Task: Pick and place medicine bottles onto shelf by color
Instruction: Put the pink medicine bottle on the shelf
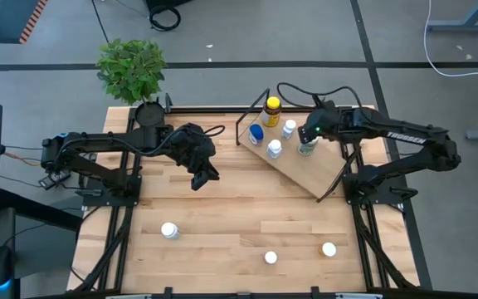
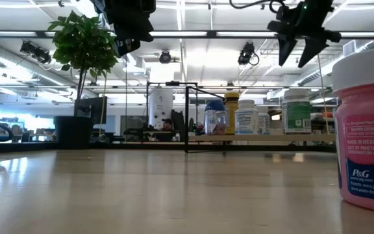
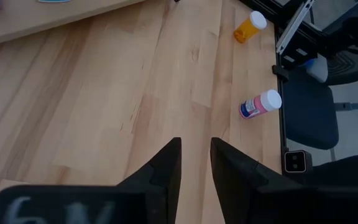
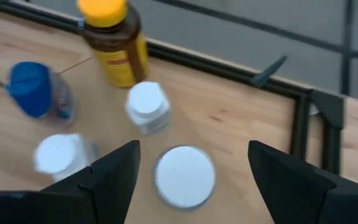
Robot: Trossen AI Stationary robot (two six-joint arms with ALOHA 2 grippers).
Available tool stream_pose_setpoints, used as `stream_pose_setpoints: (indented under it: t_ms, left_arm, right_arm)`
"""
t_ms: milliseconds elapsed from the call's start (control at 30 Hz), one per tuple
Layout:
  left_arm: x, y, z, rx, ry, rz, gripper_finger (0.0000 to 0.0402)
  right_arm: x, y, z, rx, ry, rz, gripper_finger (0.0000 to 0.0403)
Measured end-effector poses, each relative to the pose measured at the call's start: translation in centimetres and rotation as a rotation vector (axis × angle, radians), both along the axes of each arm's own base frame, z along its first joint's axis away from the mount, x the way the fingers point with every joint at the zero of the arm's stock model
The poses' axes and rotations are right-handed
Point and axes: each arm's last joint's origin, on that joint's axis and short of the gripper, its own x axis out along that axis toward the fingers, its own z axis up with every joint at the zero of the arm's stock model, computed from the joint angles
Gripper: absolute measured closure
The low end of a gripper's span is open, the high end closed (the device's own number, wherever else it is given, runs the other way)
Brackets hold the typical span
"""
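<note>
The light-wood shelf [image 1: 305, 170] stands tilted on its black wire frame at the far right of the table. On it stand an amber bottle with a yellow cap [image 1: 271, 110], a blue-capped bottle [image 1: 256, 133], two white-capped bottles [image 1: 289, 127] [image 1: 275, 149] and a green-labelled white-capped bottle [image 1: 308, 146]. My right gripper [image 4: 191, 168] is wide open just above that bottle's white cap [image 4: 185, 176] and clear of it, as the low view [image 2: 302, 39] shows. My left gripper [image 3: 196, 165] hovers over the bare table left of the shelf [image 1: 202, 170], its fingers a narrow gap apart and empty.
Three bottles are on the near part of the table: a white-capped one [image 1: 169, 230], a pink one standing and an orange one standing. A potted plant [image 1: 131, 68] stands beyond the far left corner.
</note>
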Motion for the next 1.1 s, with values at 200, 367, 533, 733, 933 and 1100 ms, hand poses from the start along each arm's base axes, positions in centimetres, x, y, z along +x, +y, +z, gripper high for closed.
stream_pose_setpoints:
  t_ms: [200,367,533,733,933,1100]
  left_arm:
    - [0.0,0.0,0.0,0.001,0.000,-0.001,0.0306]
    - [0.0,0.0,0.0,0.001,0.000,-0.001,0.0310]
    - [0.0,0.0,0.0,0.002,-0.001,-0.001,0.0311]
    - [0.0,0.0,0.0,0.002,-0.001,-0.002,0.0306]
    - [0.0,0.0,0.0,0.001,-0.001,-0.002,0.0312]
    - [0.0,0.0,0.0,0.001,0.000,-0.001,0.0308]
  right_arm:
    - [0.2,0.5,-0.5,0.149,-0.057,0.026,0.0097]
    - [0.4,1.0,-2.6,0.282,-0.061,-0.003,0.0097]
    - [0.5,1.1,-4.2,0.347,-0.078,-0.035,0.0098]
    - [0.8,1.1,-5.9,0.366,-0.104,-0.032,0.0098]
    - [0.9,1.0,-6.9,0.350,-0.106,-0.037,0.0098]
    - [1.1,0.9,-6.8,0.318,-0.114,-0.030,0.0098]
